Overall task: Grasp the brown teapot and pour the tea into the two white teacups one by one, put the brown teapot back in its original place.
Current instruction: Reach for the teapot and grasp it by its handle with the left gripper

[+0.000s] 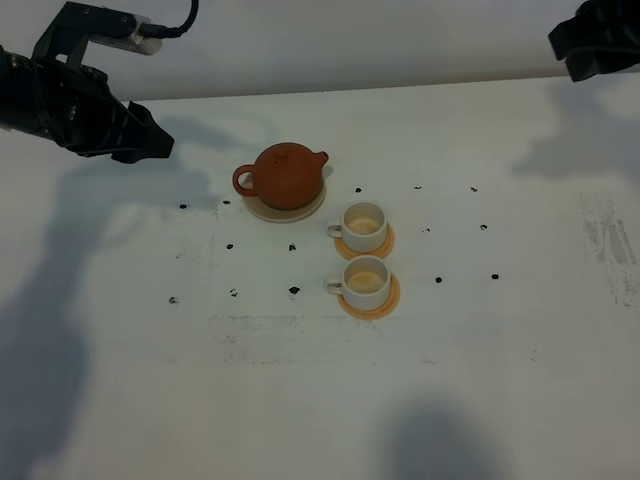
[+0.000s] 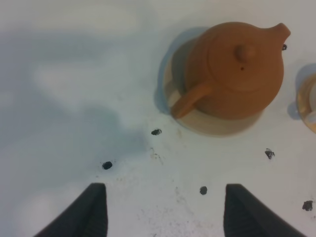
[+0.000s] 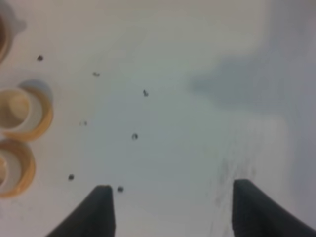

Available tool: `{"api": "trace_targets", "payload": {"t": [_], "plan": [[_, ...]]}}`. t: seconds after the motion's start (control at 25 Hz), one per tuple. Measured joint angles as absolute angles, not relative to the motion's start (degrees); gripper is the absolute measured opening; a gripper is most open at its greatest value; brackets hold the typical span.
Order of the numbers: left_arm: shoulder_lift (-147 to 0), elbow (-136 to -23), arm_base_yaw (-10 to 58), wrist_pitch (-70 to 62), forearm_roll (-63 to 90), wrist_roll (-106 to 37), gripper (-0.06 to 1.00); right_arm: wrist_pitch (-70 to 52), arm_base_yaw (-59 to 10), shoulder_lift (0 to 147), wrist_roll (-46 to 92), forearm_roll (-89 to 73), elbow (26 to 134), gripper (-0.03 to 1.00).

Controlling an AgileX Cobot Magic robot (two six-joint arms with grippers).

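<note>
The brown teapot sits upright with its lid on, on the beige round coaster that is its original place. Its handle points left and its spout right. To its right and nearer the front stand the two white teacups, each on an orange coaster, handles to the left. My left gripper hovers high at the back left, open and holding nothing, well short of the teapot's handle. At the far back right my right gripper is open too; its view shows both cups, blurred.
Small black marks dot the white table around the tea set. The arms cast broad shadows at the left, the front and the back right. Scuffed patches lie at the front middle and near the right edge.
</note>
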State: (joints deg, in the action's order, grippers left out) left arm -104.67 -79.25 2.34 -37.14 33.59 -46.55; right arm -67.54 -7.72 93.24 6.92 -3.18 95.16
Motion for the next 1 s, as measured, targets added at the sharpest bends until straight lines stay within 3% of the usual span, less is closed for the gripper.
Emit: {"api": "trace_targets", "payload": {"t": [0.28, 0.68, 1.0], "plan": [[-104.67, -79.25, 2.34, -36.39, 33.21, -46.43, 0.51, -69.58, -7.72, 84.55, 6.86, -3.11, 92.63, 0.52], [-104.67, -79.25, 2.34, -35.95, 30.56, -46.33, 0.51, -59.73, -7.72, 62.20, 6.35, -0.95, 67.87, 0.52], [-104.67, -79.25, 3.33, -35.73, 28.99, -46.50, 0.51, -55.86, -7.72, 39.80, 4.65, -0.40, 53.97, 0.52]]}}
